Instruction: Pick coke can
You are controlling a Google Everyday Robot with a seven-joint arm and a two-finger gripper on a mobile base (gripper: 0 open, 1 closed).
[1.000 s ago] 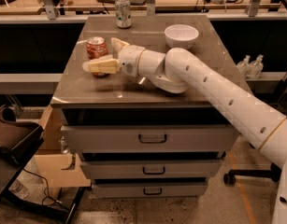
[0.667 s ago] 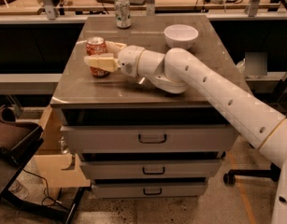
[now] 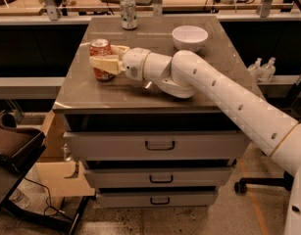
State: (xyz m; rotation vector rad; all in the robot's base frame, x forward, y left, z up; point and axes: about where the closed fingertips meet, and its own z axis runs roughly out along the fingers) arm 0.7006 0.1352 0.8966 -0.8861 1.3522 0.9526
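Note:
The coke can [image 3: 99, 48], red with white lettering and a silver top, stands upright at the left of the grey cabinet top [image 3: 155, 94]. My gripper [image 3: 101, 57] reaches in from the right on the white arm and is closing around the can. One cream finger [image 3: 105, 64] crosses in front of the can's lower half. The other finger [image 3: 119, 48] lies behind it to the right, with its tip hidden by the can. The can still rests on the top.
A green-and-white can [image 3: 128, 12] stands at the back edge of the top. A white bowl [image 3: 189, 37] sits at the back right. The cabinet has three drawers [image 3: 160, 145] below. A dark chair [image 3: 12, 146] and a cardboard box [image 3: 54, 168] stand at the left.
My gripper has hardly moved but has been closing on the coke can, and its fingers now lie on either side of it. The can has not moved.

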